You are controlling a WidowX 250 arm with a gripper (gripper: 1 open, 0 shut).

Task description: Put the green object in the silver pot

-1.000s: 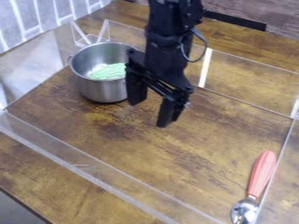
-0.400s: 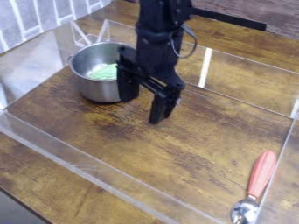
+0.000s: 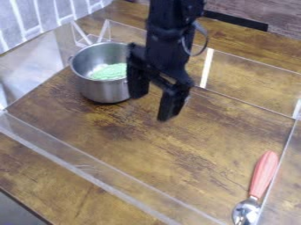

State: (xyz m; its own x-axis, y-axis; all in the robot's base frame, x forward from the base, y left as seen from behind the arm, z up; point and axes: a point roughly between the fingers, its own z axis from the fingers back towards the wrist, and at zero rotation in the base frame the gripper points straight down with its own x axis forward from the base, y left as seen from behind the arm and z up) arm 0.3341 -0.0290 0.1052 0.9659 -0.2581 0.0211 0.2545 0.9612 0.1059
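We see the green object (image 3: 111,72) inside the pot (image 3: 104,90), our gripper (image 3: 154,101) beside it, fingers apart over the desk (image 3: 141,145).

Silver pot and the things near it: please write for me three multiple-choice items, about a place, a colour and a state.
1. Where is the green object?
A) on the bare table
B) inside the silver pot
C) beside the spoon

2. What colour is the spoon's handle?
A) red-pink
B) blue
C) black

3. How is the gripper?
A) shut
B) open
C) out of view

1 B: the green object lies within the silver pot's walls.
2 A: the spoon's handle looks red-pink.
3 B: the gripper's fingers stand apart.
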